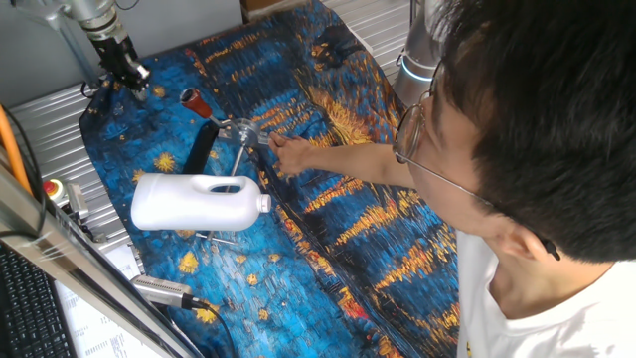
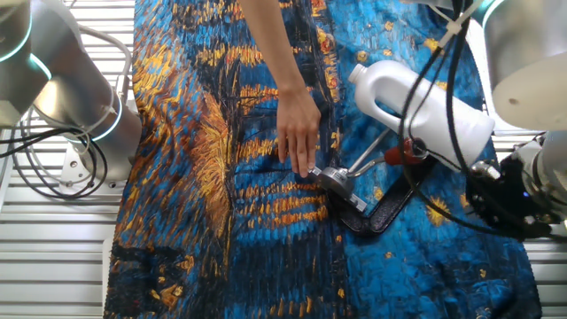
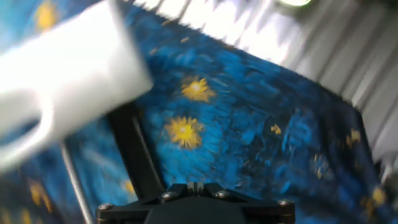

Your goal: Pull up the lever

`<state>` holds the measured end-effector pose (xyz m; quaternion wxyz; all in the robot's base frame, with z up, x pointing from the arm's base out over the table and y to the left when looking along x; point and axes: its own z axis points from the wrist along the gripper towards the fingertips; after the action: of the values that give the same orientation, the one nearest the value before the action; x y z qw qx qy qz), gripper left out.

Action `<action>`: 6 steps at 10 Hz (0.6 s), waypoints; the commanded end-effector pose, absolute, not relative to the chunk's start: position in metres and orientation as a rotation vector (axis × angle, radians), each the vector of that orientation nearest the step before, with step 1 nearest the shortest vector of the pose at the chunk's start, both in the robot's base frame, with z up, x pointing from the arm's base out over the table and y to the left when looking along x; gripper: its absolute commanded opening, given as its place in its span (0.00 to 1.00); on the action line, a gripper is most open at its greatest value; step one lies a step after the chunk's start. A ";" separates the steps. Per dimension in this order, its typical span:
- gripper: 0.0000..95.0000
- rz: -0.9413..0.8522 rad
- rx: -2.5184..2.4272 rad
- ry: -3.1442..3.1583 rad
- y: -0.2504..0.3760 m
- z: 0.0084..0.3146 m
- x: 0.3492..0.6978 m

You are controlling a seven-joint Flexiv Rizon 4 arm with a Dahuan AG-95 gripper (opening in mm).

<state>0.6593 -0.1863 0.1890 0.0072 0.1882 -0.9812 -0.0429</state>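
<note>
The lever (image 1: 211,112) is a slim silver rod with a red-brown tip (image 1: 190,98), hinged to a small metal clamp (image 1: 241,129) on a black base (image 1: 202,149). In the other fixed view the lever's red tip (image 2: 415,152) points towards my gripper (image 2: 483,190), which stays clear of it to the right. My gripper (image 1: 137,80) sits at the cloth's far corner, left of the tip. The hand view is blurred; my gripper (image 3: 196,185) has its fingers pressed together with nothing between them, and the black base (image 3: 134,155) lies ahead of it.
A big white plastic jug (image 1: 199,202) lies on its side next to the base, also the jug (image 2: 425,111) (image 3: 62,93). A person's hand (image 1: 290,154) rests on the clamp, the arm crossing the blue patterned cloth (image 1: 328,249). A second robot arm (image 2: 62,80) stands beside the table.
</note>
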 end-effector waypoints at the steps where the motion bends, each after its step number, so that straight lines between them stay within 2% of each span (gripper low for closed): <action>1: 0.00 -0.226 -0.362 -3.133 -0.158 0.178 0.669; 2: 0.00 -0.276 -0.406 -3.108 -0.154 0.182 0.670; 6: 0.00 -0.276 -0.374 -3.088 -0.144 0.189 0.674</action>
<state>0.6728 -0.1525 0.1873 0.0130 -0.0936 -0.9919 -0.0845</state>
